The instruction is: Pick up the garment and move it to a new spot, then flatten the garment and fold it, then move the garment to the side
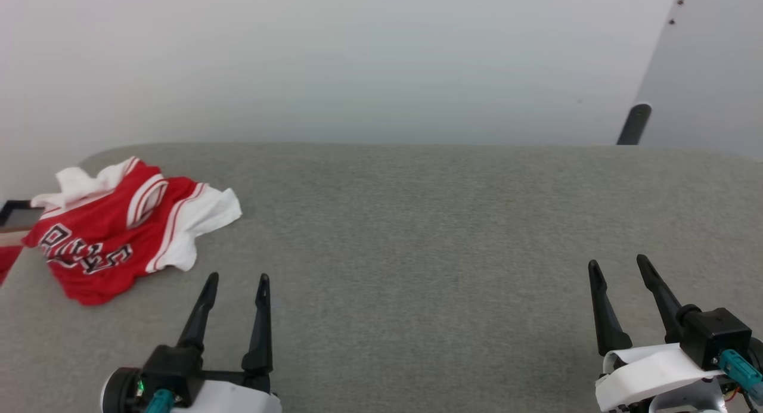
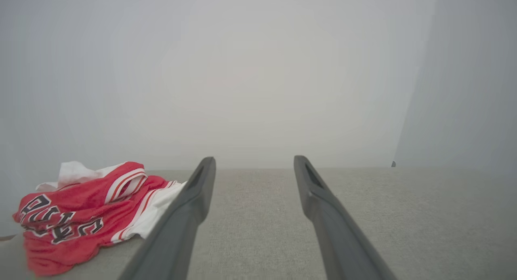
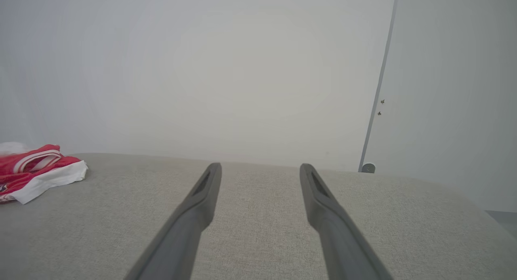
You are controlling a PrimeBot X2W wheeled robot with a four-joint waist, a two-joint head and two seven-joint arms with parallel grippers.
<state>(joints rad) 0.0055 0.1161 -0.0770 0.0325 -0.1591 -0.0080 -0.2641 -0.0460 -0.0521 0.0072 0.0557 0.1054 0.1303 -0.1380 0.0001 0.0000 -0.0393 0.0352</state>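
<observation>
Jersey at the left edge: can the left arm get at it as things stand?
Probably yes. The left gripper stands open, just right of the crumpled jersey, with bare grey surface between them and nothing in the way.

Black, white-edged block letters on the red jersey are crumpled, not clearly readable

red garment with white sleeves, striped trim, black lettering; grey fabric surface.

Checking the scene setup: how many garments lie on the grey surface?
1: the red jersey, crumpled at the far left of the grey surface. A red scrap past that edge may be another.
</observation>
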